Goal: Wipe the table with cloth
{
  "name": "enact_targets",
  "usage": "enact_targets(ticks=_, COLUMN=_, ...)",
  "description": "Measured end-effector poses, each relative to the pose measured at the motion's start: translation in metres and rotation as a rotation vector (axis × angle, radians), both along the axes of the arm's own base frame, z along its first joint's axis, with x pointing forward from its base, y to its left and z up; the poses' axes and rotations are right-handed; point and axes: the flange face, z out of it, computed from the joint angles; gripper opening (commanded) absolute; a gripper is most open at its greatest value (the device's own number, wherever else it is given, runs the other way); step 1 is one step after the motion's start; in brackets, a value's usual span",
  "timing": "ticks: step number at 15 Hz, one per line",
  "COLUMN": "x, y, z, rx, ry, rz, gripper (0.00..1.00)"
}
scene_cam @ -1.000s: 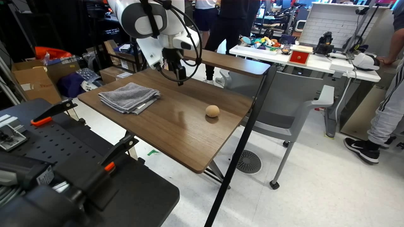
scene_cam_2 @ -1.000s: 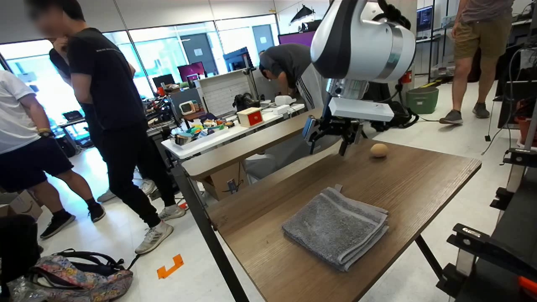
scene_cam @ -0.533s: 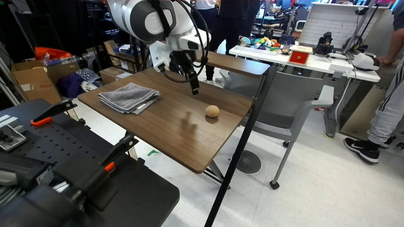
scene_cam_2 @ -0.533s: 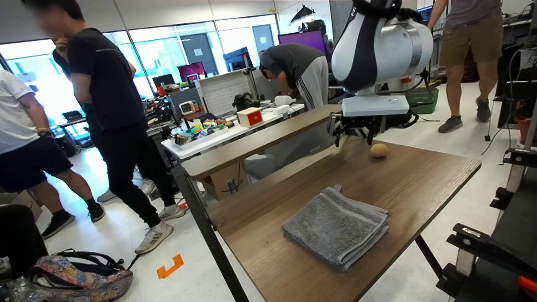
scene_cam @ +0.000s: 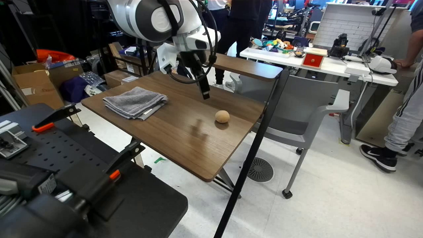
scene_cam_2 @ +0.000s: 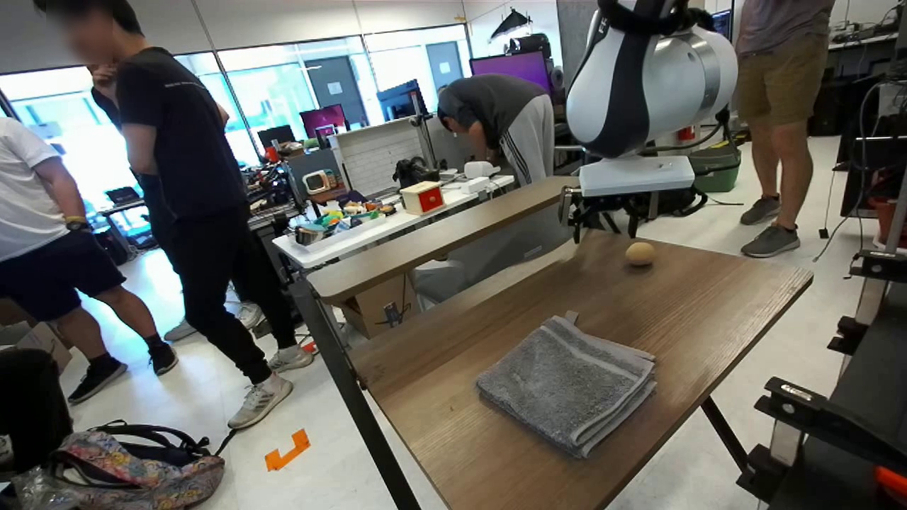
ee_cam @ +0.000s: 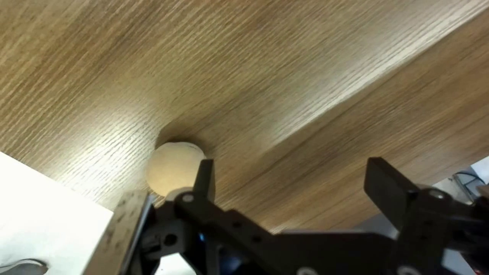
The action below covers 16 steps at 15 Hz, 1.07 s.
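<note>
Shifted rightward in both exterior views since a second ago: my black two-fingered gripper [ee_cam: 291,166], jaws wide above the rectangular brown wood-grain table [scene_cam: 216,147]. Folded grey fabric cloth [scene_cam: 134,101]: on that table, left of centre in an exterior view, apart from me. Round tan ball [scene_cam: 222,116]: same table, frame centre.

Downturned hand [ee_cam: 291,165] (slightly tilted), spread wide.

In an exterior view, the cloth [scene_cam_2: 567,386] lies folded on the tabletop [scene_cam_2: 439,418], well apart from the ball [scene_cam_2: 640,254]. The claw [scene_cam_2: 604,236] hangs over the far part, near the ball, its fingers spread. To one side stands a person in black [scene_cam_2: 184,163]; a backpack [scene_cam_2: 142,469] and orange tape [scene_cam_2: 300,443] lie on the floor [scene_cam_2: 333,464].
</note>
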Motion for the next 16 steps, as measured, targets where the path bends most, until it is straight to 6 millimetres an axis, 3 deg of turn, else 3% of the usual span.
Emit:
enact_targets(ticks=3, x=0.000, y=-0.005, z=0.001, rx=-0.008, ry=-0.008, rz=-0.011, gripper=1.00)
enact_targets(ticks=8, x=0.006, y=-0.046, z=0.011, rx=-0.049, ry=-0.043, rz=-0.092, gripper=1.00)
enact_targets(ticks=10, x=0.006, y=-0.059, z=0.002, rx=-0.050, ry=-0.039, rz=-0.112, gripper=1.00)
enact_targets(ticks=16, x=0.002, y=-0.086, z=-0.048, rx=-0.050, ry=0.009, rz=-0.145, gripper=1.00)
